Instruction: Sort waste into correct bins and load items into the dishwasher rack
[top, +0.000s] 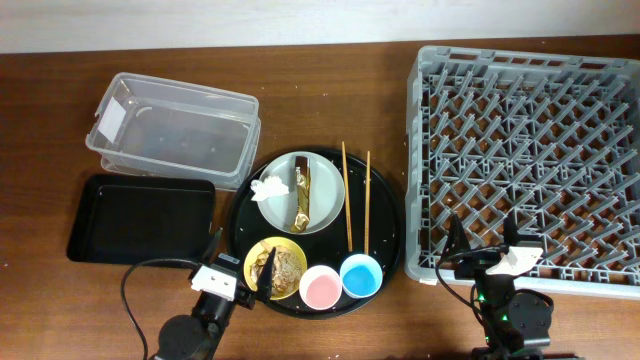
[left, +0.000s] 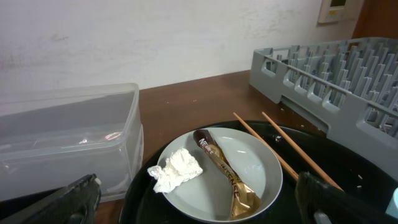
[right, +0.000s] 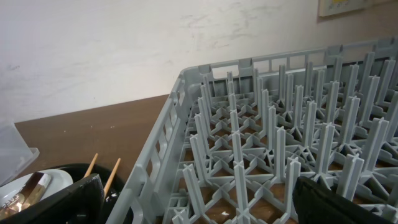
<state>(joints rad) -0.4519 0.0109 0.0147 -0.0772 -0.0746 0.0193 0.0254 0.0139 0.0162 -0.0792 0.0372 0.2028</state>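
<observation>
Tissue (left: 176, 169) sits on the left rim of the plate (left: 252, 155), and the wrapper (left: 225, 177) lies across the plate's middle. Both look feather-light and floppy. I'd guess the tissue squashes, so pinch its bulk from above. The foil wrapper looks slick, so grab it mid-length. Left tool (left: 199, 202) hangs just short of the plate, wide apart. Right tool (right: 199, 202), far right of the plate, is spread too.

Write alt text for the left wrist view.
A grey plate on a black tray holds a crumpled tissue and a gold wrapper. Two chopsticks lie right of it, a clear tub left, a grey rack behind.
</observation>
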